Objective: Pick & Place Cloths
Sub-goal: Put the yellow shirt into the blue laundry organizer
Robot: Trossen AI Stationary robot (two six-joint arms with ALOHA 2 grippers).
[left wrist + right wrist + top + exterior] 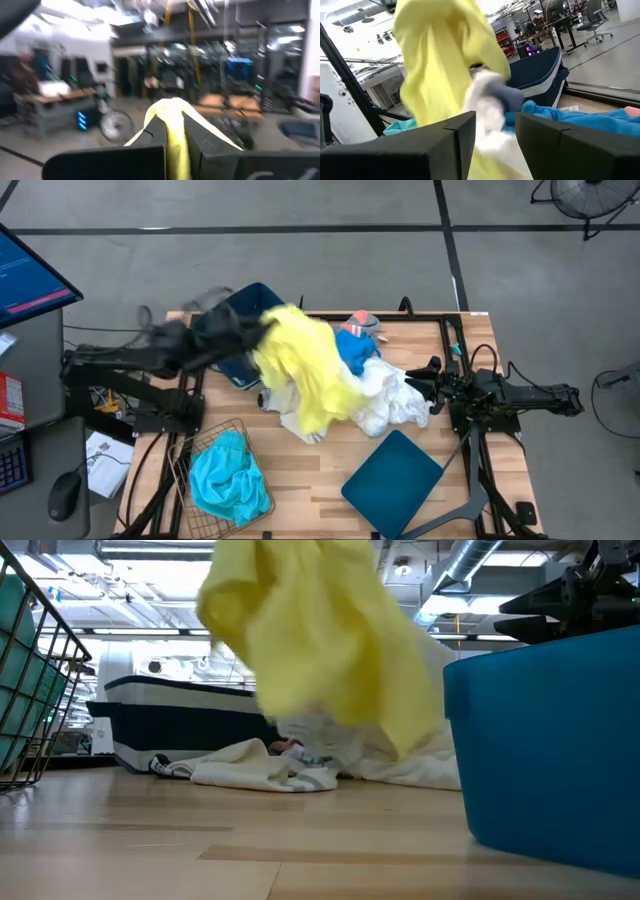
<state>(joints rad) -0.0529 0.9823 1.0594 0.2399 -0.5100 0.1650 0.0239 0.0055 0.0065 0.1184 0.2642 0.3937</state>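
A plain yellow cloth drapes over white cloths and a blue cloth, a turquoise garment fills the wire basket, and the bins are dark blue.

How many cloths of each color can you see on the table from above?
Yellow cloth: 1
Turquoise cloth in the wire basket: 1
Blue cloth: 1
White cloth heap: 1, pieces can't be told apart
Orange-banded sock: 1
Total: 5

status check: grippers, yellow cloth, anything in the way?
Left gripper shut on yellow cloth, lifted off table. Right gripper part open above the table; empty. Yellow hem trails over the pile.
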